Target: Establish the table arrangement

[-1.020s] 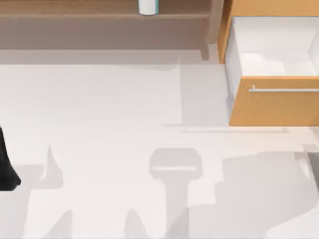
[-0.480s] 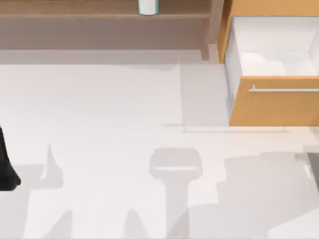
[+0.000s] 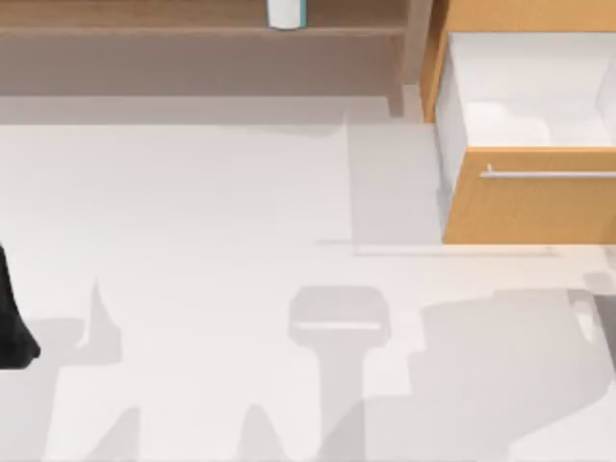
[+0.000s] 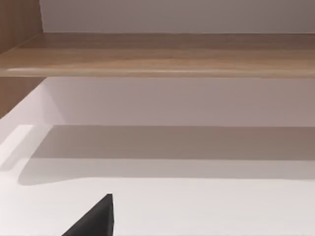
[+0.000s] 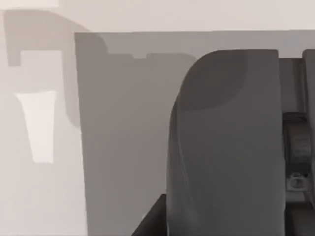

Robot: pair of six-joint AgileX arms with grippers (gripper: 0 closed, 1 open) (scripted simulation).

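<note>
The left arm (image 3: 13,322) shows as a dark shape at the far left edge of the top view, low over the table (image 3: 192,212); whether its fingers are spread or pressed together cannot be told. In the left wrist view a black fingertip (image 4: 96,219) pokes in over the white surface, facing the brown wooden shelf (image 4: 157,54) that runs along the far side.

The right arm sits at the right edge of the top view, where a grey sliver (image 3: 606,322) marks it, near and just below the orange drawer cabinet (image 3: 529,202). Its wrist view looks down on a large grey body (image 5: 226,147) over the white tabletop; the state of its fingers cannot be told either.

The table spreads broad and bare between the two arms, its long axis running left to right. The cabinet's drawer (image 3: 525,96) stands pulled open at the far right, and a small white and teal container (image 3: 286,12) stands on the shelf at the far middle.

My judgement: the right arm is nearer the open drawer, which lies just beyond it, while the container lies about midway, far from both.
</note>
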